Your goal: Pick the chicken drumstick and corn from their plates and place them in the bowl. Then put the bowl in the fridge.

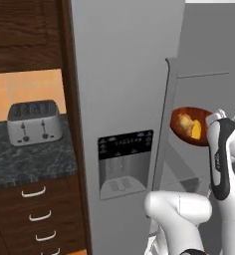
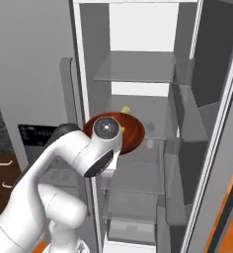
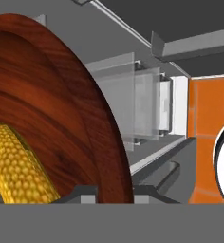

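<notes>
Gripper (image 3: 115, 190) clamped on the bowl (image 3: 61, 109) rim, bottom centre of hand view, one tip either side of the wall. Corn (image 3: 19, 166) lies inside, lower left of that frame. Left base view: bowl at right centre holding drumstick (image 1: 184, 121) and corn together, beside the fridge (image 1: 124, 74) door edge. Right base view: bowl at frame centre, partly behind the wrist, at the open fridge's middle glass shelf (image 2: 153, 111)

The corn (image 3: 19, 166) and drumstick (image 1: 184, 121) lie in the bowl (image 2: 131, 132), which sits at the open fridge's (image 2: 138, 64) shelves (image 2: 133, 66), with a toaster (image 1: 34, 122) on the tabletop (image 1: 25, 159) left of the fridge.
</notes>
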